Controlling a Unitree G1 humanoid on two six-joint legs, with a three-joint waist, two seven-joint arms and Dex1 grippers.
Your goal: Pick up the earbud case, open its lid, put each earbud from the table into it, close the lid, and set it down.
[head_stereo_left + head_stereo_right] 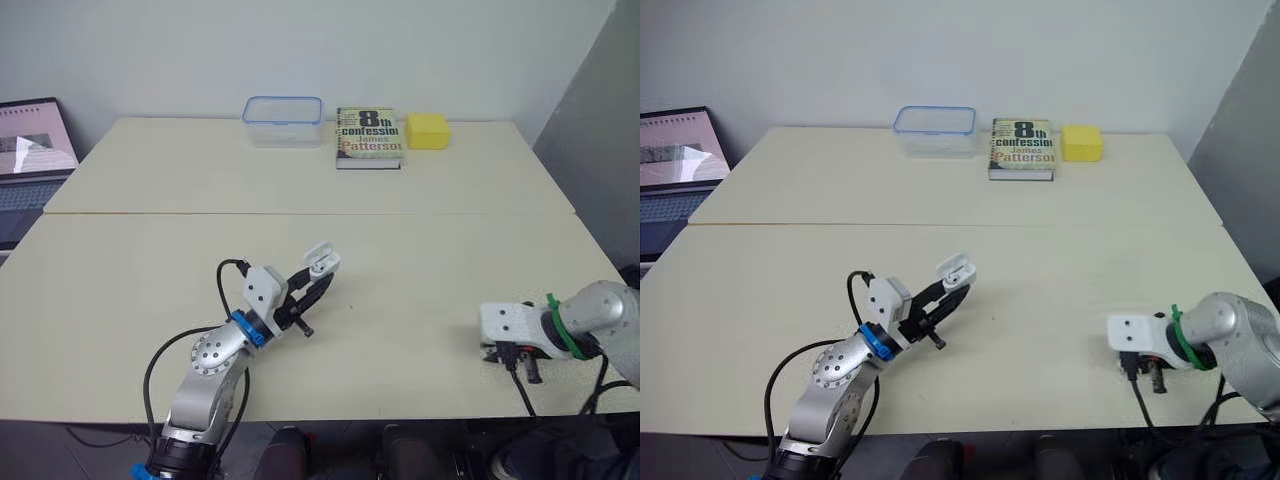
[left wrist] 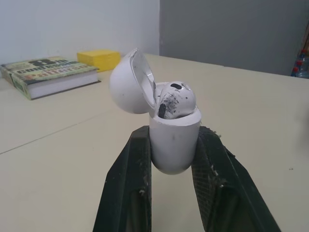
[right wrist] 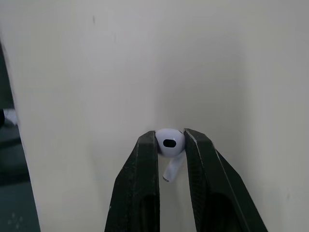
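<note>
- Our left gripper clamps the case, long axis along its fingers, lid open.
- Our right gripper pinches an earbud, stem pointing wristward.

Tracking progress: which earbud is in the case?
The earbud in the open case in the left gripper; the other earbud is pinched in the right gripper.

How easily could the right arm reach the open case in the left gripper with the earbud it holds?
Probably yes. The left gripper holds the earbud case off the table with its lid tipped back, and only bare table lies between it and the right gripper, shut on the earbud.
</note>
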